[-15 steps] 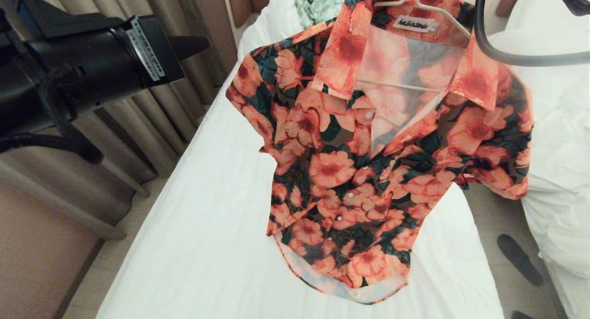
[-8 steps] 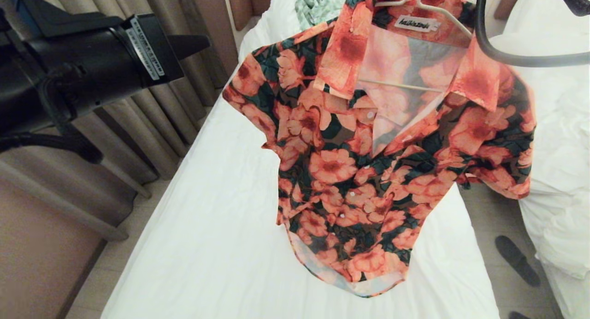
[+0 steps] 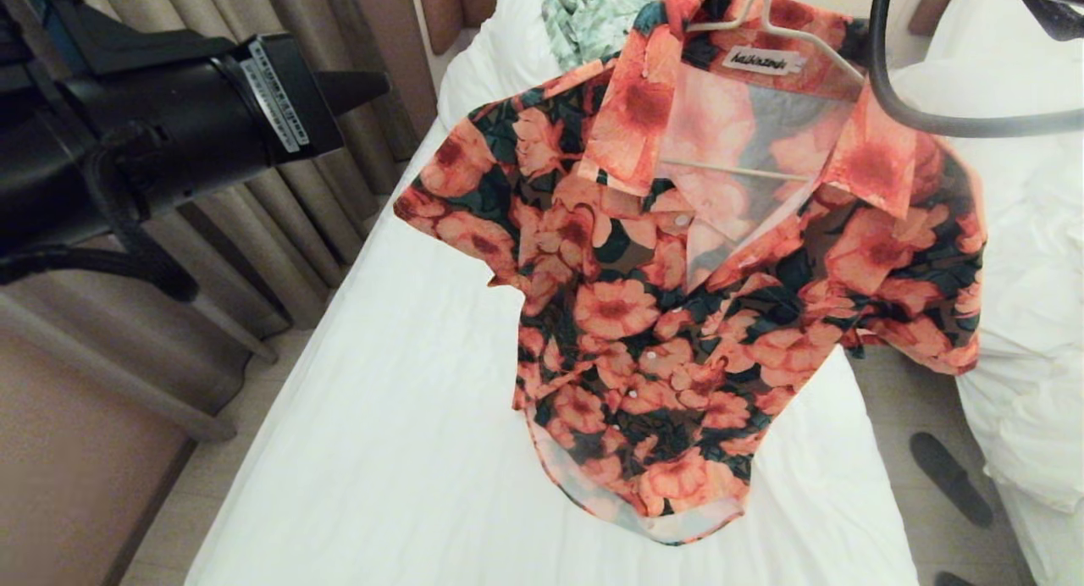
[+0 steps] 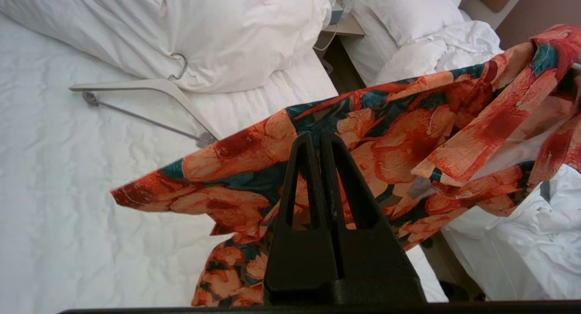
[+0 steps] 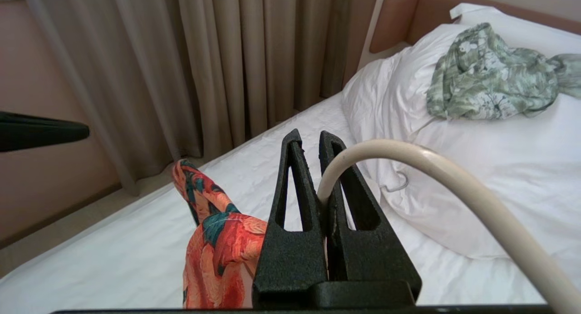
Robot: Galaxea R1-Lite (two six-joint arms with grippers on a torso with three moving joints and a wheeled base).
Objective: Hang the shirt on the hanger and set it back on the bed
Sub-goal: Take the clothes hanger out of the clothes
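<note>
**Setting: twin-bed hotel-style bedroom**

Identified by two single beds side by side: one with smooth white sheet [image 3: 406,417] and large white pillow [image 5: 476,178], one with rumpled white duvet [image 3: 1029,315]. Padded brown headboard [image 5: 395,23], floor-length beige pleated curtains [image 5: 218,64], dark slipper [image 3: 953,478] on the tiled aisle floor.

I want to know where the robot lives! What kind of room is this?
Probably a hotel bedroom: a smooth white-sheeted single bed, a second bed with rumpled white duvet beside it, and long beige curtains.
</note>
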